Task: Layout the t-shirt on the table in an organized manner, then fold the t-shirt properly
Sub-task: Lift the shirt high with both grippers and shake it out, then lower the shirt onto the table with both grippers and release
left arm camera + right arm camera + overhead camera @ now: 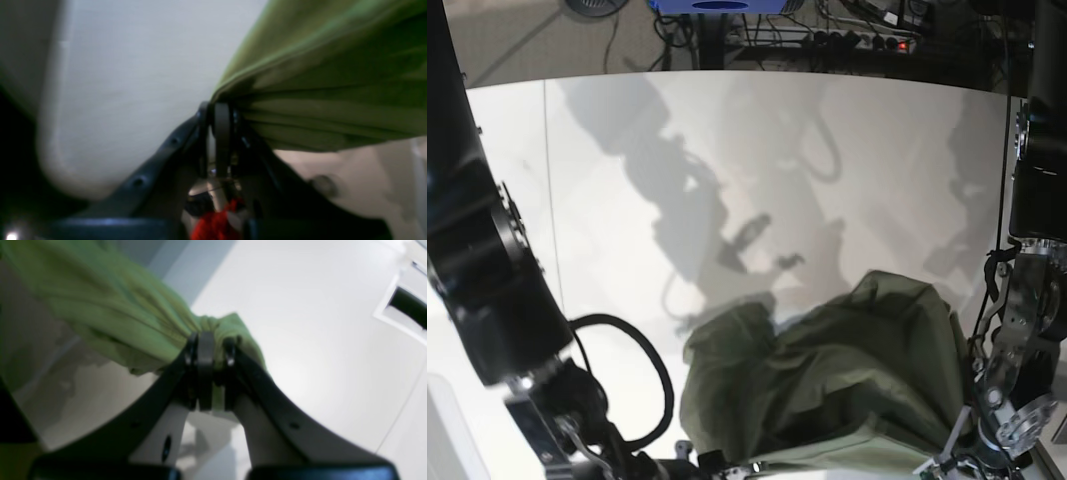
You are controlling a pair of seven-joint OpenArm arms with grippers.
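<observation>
Currently both hands are clamped on the olive-green soft cotton t-shirt (827, 380). Left hand (220, 110) pinches a bunched edge, cloth fanning up and to the right of it in its wrist view. Right hand (208, 350) grips a gathered wad, cloth trailing left in its view. Shirt hangs rumpled between the two, near edge of the white smooth table (727, 160), bulk draped onto it.
</observation>
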